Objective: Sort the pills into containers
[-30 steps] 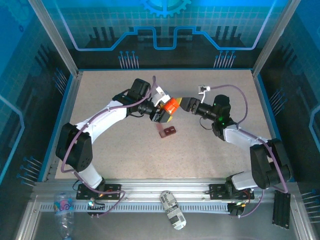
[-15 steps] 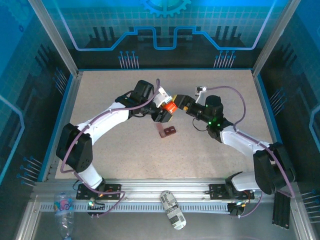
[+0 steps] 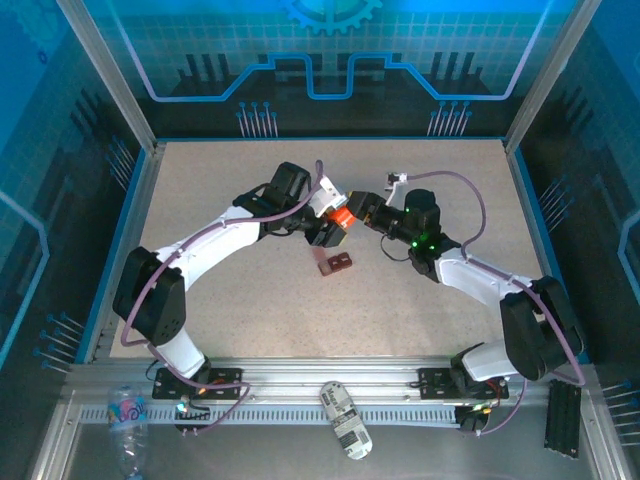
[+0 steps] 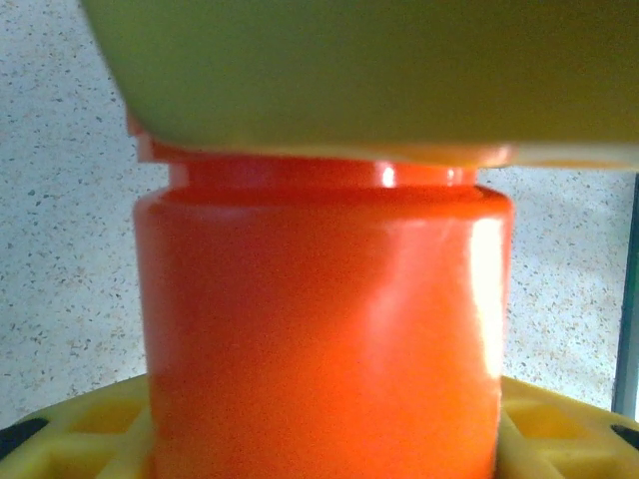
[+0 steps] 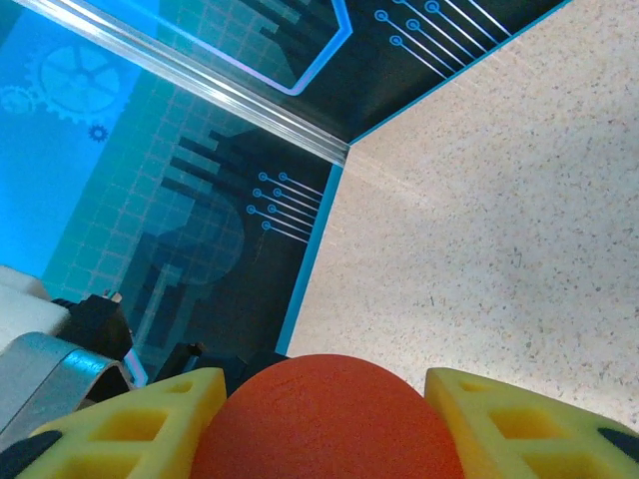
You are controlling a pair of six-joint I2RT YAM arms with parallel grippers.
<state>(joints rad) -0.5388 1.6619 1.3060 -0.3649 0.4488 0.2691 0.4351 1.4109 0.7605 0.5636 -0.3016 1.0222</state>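
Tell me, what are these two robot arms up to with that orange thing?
Both arms hold one orange bottle between them, above the middle of the table. The left hand grips its body, while the right hand clamps its top end. A dark red-brown tray lies on the table just below, apart from both hands.

Robot lab cell, not a home or a shop. Speckled counter [image 3: 250,320] boxed in by aluminium frame posts [image 3: 108,75]. Blue wall panels [image 3: 330,60] printed with circuit traces and a gear emblem [image 3: 330,12]. Two cabled arms, left [image 3: 200,240] and right [image 3: 480,282], bolted to a slotted metal rail [image 3: 330,372] at the near edge.
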